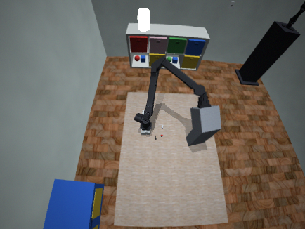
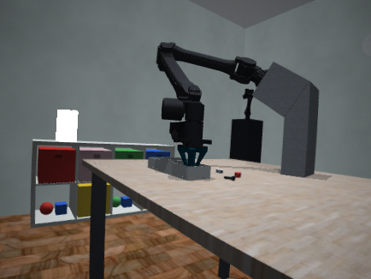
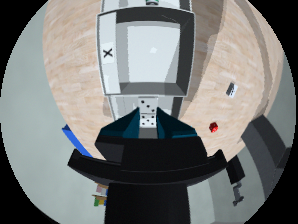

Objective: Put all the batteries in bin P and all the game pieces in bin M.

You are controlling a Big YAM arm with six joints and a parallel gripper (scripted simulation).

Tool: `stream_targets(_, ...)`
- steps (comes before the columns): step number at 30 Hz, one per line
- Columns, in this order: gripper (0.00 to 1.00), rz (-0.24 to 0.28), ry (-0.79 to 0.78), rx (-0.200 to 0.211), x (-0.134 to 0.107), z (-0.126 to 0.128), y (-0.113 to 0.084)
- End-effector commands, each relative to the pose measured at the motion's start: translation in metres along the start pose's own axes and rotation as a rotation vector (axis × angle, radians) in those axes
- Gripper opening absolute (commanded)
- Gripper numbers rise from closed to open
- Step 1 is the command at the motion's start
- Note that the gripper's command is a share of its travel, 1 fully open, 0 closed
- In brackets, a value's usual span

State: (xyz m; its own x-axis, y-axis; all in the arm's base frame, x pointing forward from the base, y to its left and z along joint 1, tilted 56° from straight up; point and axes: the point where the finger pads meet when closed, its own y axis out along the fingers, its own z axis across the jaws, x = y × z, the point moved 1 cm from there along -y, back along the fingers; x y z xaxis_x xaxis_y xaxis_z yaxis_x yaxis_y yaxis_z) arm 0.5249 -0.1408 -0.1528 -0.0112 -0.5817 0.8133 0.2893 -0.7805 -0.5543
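The desk (image 1: 169,182) (image 2: 273,201) (image 3: 65,65) looks like smooth, pale wood. The floor (image 1: 246,140) (image 2: 51,244) looks like shiny brown wood blocks. The near wall-side box, blue (image 1: 70,204), looks smooth and flat. The fingers (image 2: 192,158) look like dull plastic.

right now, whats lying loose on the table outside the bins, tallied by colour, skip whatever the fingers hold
red cube: 1
black slim piece: 1
white-and-dark small piece: 1
total: 3
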Motion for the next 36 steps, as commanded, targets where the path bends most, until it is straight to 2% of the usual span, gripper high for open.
stream_targets(1, 0.2, 0.005, -0.018, 0.025, -0.0099, 0.0011, -0.0114)
stream_targets(3, 0.2, 0.005, -0.018, 0.025, -0.0099, 0.0011, -0.0114)
stream_targets(4, 0.31, 0.005, -0.018, 0.024, -0.0099, 0.0009, -0.0113)
stream_targets(26, 0.31, 0.005, -0.02, 0.022, -0.0122, -0.0034, -0.0106)
stream_targets(36, 0.31, 0.001, -0.004, 0.013, -0.0039, -0.0012, -0.0065)
